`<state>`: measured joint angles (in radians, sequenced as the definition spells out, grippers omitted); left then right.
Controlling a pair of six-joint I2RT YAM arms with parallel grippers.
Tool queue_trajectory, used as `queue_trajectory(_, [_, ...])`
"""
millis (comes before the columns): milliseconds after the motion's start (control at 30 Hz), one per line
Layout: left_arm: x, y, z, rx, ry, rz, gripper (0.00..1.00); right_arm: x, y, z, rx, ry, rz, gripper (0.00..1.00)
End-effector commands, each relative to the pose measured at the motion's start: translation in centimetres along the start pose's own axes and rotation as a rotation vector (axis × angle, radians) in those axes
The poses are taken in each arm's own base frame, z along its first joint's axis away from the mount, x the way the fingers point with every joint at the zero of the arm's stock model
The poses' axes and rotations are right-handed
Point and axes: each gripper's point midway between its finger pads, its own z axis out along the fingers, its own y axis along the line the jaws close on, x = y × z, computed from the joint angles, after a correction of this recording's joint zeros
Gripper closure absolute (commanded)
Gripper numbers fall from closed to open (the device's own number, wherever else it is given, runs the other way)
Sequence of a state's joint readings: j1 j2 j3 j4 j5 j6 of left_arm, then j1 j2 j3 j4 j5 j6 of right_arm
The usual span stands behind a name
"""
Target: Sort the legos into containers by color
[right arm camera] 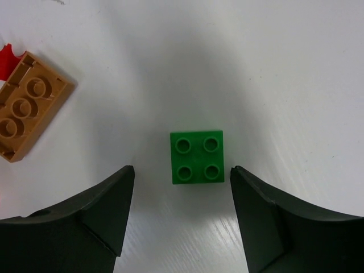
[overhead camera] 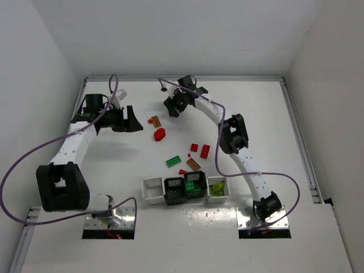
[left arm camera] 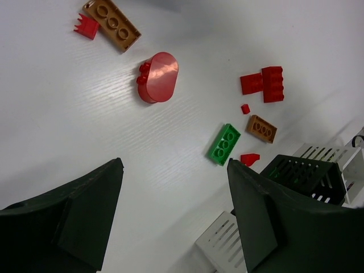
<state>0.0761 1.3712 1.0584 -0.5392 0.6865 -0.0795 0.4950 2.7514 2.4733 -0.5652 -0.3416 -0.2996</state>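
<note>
Right claw (right arm camera: 182, 168) poised over a green four-stud brick (right arm camera: 197, 157) at the far middle of the table (right arm camera: 284, 68). Its jaws are apart and empty, and the brick lies flat between them but off-centre, just beside one finger and well clear of the other. Closing from here would probably let the nearer finger strike first and push or turn the brick. A brick caught by a corner may pop out or drop on the way to the containers (overhead camera: 153, 200), a row at the near middle of the table. An orange-brown brick (right arm camera: 31, 114) to the left, with a red piece (right arm camera: 7, 57) just beside it, could be nudged if the claw drifts that way. Whether the nearer finger touches the green brick cannot quite be told. Left claw (left arm camera: 175, 164) hovers at the far left, jaws apart, holding nothing; other legos (left arm camera: 159, 77) lie scattered beyond it.
</note>
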Motion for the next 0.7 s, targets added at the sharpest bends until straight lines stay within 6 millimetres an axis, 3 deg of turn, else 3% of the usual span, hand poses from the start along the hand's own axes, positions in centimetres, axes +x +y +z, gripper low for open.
queue_trajectory(0, [0.1,0.7,-0.1,-0.013,-0.003,-0.003,0.2,0.5,0.1,1.5,0.005,-0.01,-0.015,0.32])
queue_trajectory(200, [0.6,2.1,0.2,-0.072,0.022,0.007,0.2,0.0,-0.6,1.6,0.036,-0.028,-0.026,0.53])
queue_trajectory(333, [1.7,1.3,1.0,-0.063,0.083,0.111,0.15,-1.4,-0.4,-0.3,0.036,-0.03,-0.017,0.83])
queue_trajectory(367, [2.0,0.4,1.6,-0.051,0.104,0.169,0.14,-3.0,-0.2,-1.9,0.035,-0.05,-0.006,0.87])
queue_trajectory(467, [2.6,-0.6,2.5,-0.054,0.135,0.25,0.14,-4.6,-0.8,-5.0,0.038,-0.084,0.11,0.95])
queue_trajectory(500, [3.0,-1.8,3.0,-0.025,0.151,0.29,0.14,-5.2,-1.4,-6.5,0.054,-0.1,0.137,0.95])
queue_trajectory(533, [3.2,-2.4,3.2,-0.01,0.159,0.313,0.14,-7.2,-2.4,-9.6,0.085,-0.145,0.153,0.97])
queue_trajectory(600, [4.4,-4.0,4.4,0.028,0.202,0.364,0.14,-8.0,-2.5,-12.2,0.091,-0.168,0.225,0.98])
queue_trajectory(633, [5.0,-4.2,4.7,0.019,0.22,0.378,0.14,-10.0,-2.7,-15.3,0.113,-0.215,0.223,0.99])
queue_trajectory(667, [5.0,-4.6,5.3,0.024,0.218,0.4,0.14,-9.4,-2.9,-16.4,0.119,-0.209,0.261,1.0])
